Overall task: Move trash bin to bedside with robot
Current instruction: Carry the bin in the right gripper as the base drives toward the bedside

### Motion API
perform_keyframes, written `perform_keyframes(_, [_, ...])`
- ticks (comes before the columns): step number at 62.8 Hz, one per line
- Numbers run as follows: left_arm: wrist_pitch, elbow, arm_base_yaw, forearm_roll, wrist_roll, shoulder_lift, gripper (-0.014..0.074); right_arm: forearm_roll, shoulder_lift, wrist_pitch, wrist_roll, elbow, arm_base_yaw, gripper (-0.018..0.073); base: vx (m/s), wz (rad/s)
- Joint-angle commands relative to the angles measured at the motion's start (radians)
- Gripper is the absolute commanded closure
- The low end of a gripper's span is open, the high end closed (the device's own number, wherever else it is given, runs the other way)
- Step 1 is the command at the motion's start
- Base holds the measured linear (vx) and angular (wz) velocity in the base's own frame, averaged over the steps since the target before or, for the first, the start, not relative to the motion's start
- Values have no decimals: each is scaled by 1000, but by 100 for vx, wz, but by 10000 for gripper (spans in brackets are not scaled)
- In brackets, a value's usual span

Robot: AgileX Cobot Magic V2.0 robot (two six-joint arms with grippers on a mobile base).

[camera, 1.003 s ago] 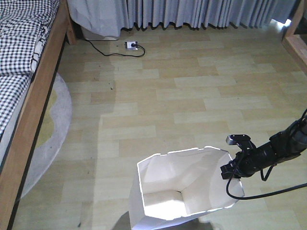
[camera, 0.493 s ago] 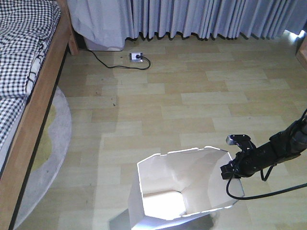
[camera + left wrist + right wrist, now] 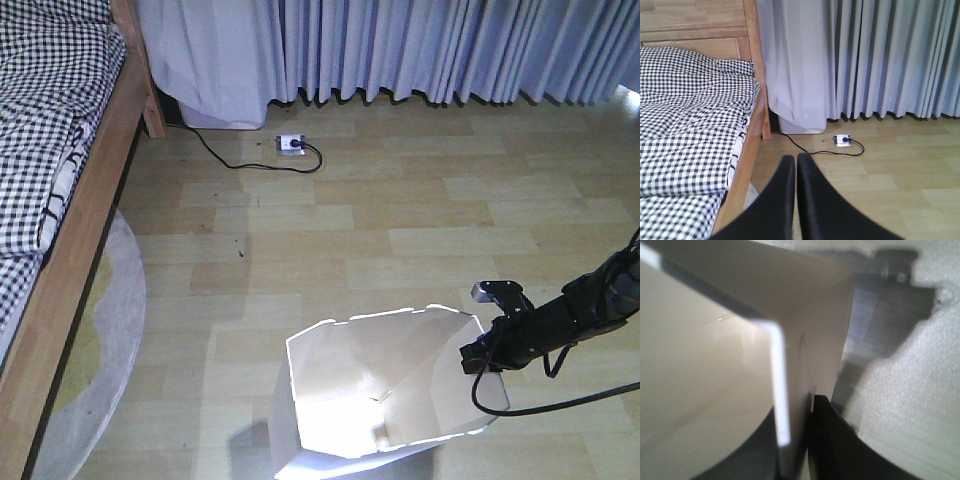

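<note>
Pinching the thin wall of the trash bin (image 3: pixel 380 385) with the right gripper (image 3: pixel 477 358), left gripper (image 3: pixel 796 172) closed on nothing, out on the floor (image 3: pixel 400 230) well apart from the bed (image 3: pixel 40 150), and could drop or tip it if dragged too fast.

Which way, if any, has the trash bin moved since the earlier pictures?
Yes: the trash bin, held by the right pincer, has moved forward, nearer the power strip.
</note>
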Motion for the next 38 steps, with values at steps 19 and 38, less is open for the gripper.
perform_keyframes(19, [-71, 19, 1, -4, 0, -14, 603, 37, -75, 215, 3, -7, -3, 566, 23, 7])
perform_keyframes(38, [-71, 19, 1, -4, 0, -14, 603, 37, -75, 215, 3, -7, -3, 566, 20, 7])
